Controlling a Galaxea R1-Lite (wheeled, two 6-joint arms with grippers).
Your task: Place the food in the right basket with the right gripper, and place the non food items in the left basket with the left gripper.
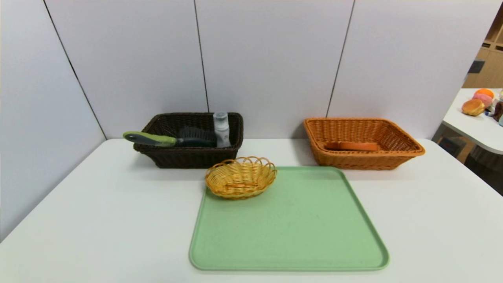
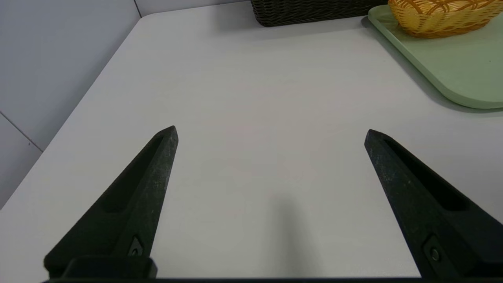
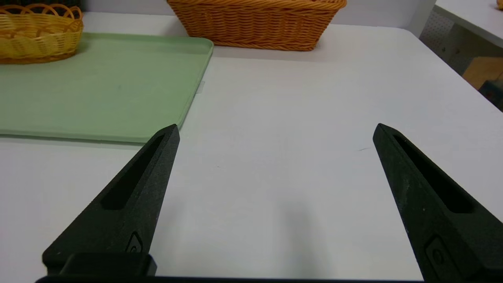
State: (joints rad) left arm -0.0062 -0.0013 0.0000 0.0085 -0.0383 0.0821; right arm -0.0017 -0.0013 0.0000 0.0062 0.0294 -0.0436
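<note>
Left gripper (image 2: pixel 271 131) and right gripper (image 3: pixel 275 129) hung over bare surface (image 1: pixel 98 220), fingers wide, holding nothing; brush (image 1: pixel 173 139) sat in the dark basket (image 1: pixel 188 159), so sorting looked finished.

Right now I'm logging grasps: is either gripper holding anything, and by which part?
Nothing is held. The left gripper and the right gripper each hover over bare table, jaws wide apart and empty.

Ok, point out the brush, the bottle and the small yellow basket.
brush (image 1: pixel 147 138), head view, green handle.
bottle (image 1: pixel 221 131), head view, middle of its body.
small yellow basket (image 1: pixel 240 177), head view, woven side wall.
</note>
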